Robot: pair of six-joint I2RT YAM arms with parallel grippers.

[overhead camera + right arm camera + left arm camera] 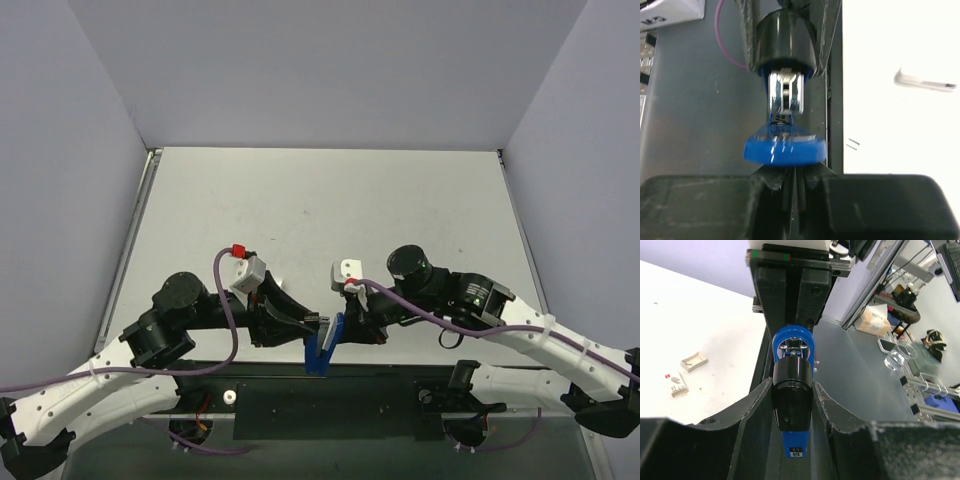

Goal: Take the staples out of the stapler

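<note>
stapler (325, 346) held off the table (320, 210) at its near edge, betw both arms. left claw (792, 399) clamped on black end, right claw (790, 172) shut and empty against blue end, prob so one steadies while other works metal track (785, 95) out. staples (853, 144): poss two thin bits on table, too small to confirm.

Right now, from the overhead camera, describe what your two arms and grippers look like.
The left arm and right arm have white lower links, black joints and outer links, and a purple cable along each. Each wrist carries a white block with a red tip. The left gripper and right gripper have plain black fingers.
</note>
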